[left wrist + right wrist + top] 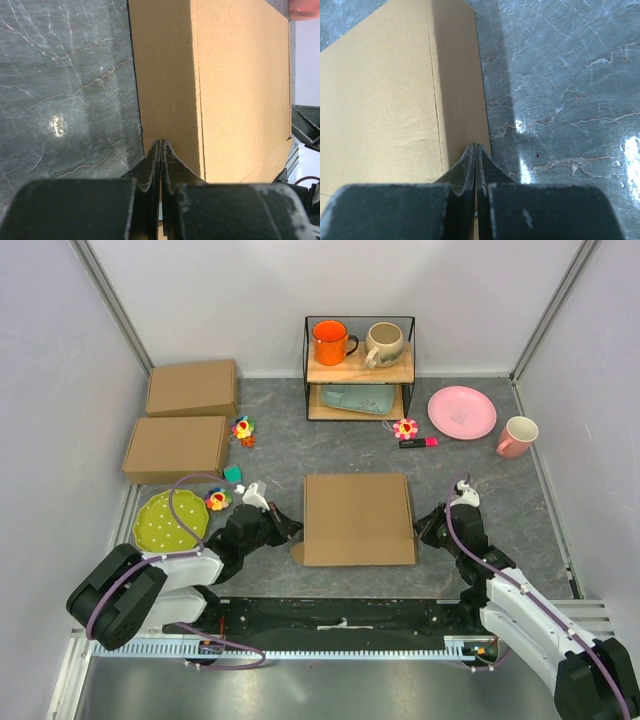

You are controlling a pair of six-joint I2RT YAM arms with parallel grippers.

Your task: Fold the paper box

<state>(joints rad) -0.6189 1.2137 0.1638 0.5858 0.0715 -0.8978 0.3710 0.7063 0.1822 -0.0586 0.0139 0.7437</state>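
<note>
The paper box [358,518] is a shallow brown cardboard mailer with its lid down but its front flap not yet tucked in, lying flat on the grey table between my arms. A small flap [297,552] sticks out at its near left corner. My left gripper [295,531] is shut and empty, its tips against the box's left side wall. In the left wrist view the shut tips [161,142] meet the box's side [165,75]. My right gripper [421,527] is shut and empty, at the box's right side near the front corner. In the right wrist view the shut tips [475,146] touch the box's side wall [455,75].
Two other brown boxes [192,388] [176,447] lie at the back left. A green plate [172,520] and a flower toy [218,499] sit by my left arm. A wire rack [358,368] with mugs stands at the back. A pink plate [461,412] and a pink mug [517,436] are at the right.
</note>
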